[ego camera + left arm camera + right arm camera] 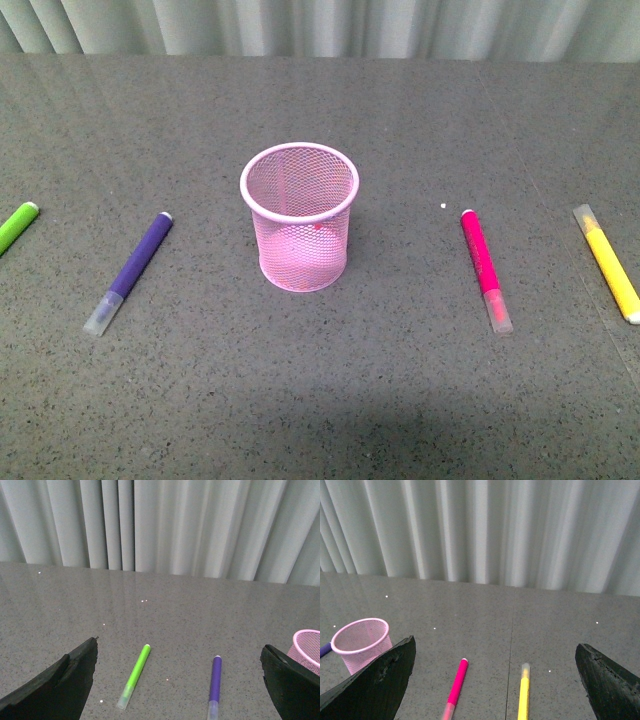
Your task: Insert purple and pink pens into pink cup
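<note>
progress: nothing done | purple pen (138, 262) and pink pen (482, 262) both lie on counter (400, 400), flanking empty pink cup (300, 250) | left pincer (179, 646), right pincer (496, 644) spread wide, holding nothing

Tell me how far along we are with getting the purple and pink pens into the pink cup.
Done: nothing yet. The dark purple marker and magenta pink marker lie flat on the grey table, either side of the upright light pink wire-mesh cup, which holds no pen. In hand: nothing; the left arm's fingers and right arm's fingers are spread open, empty. Left: both pickups and both insertions.
</note>
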Robot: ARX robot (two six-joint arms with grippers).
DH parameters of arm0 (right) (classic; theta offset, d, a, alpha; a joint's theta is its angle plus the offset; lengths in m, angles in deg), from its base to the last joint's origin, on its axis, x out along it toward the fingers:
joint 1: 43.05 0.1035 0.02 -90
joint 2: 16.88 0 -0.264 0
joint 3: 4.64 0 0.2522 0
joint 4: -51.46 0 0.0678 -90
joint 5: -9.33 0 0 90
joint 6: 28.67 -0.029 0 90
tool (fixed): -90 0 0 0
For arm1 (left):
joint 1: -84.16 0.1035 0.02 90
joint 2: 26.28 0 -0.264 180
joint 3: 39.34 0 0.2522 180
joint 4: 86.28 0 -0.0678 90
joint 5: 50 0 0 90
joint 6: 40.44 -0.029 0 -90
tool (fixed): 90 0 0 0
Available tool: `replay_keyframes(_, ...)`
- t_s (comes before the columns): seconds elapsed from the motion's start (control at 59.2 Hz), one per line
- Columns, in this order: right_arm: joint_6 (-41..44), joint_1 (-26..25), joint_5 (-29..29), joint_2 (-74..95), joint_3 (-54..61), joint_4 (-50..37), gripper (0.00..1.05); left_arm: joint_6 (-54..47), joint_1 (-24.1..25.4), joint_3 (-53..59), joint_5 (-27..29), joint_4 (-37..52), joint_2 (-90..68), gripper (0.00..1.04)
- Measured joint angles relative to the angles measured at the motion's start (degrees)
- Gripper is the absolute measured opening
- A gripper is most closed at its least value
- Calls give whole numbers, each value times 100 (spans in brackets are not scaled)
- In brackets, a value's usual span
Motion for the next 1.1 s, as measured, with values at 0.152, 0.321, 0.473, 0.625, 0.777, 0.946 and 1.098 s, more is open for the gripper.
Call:
replay_keyframes(0.152, 0, 0, -2, 0, 0, 0, 97, 0, 0, 0, 0, 0, 0, 97)
replay_keyframes(0.321, 0, 0, 0, 0, 0, 0, 97, 0, 0, 0, 0, 0, 0, 97)
replay_keyframes(0.473, 0, 0, 0, 0, 0, 0, 97, 0, 0, 0, 0, 0, 0, 97)
replay_keyframes(0.625, -2, 0, 0, 0, 0, 0, 97, 0, 0, 0, 0, 0, 0, 97)
replay_keyframes(0.777, 0, 0, 0, 0, 0, 0, 97, 0, 0, 0, 0, 0, 0, 97)
replay_keyframes(0.946, -2, 0, 0, 0, 0, 0, 97, 0, 0, 0, 0, 0, 0, 97)
replay_keyframes(1.098, -2, 0, 0, 0, 0, 0, 97, 0, 0, 0, 0, 0, 0, 97)
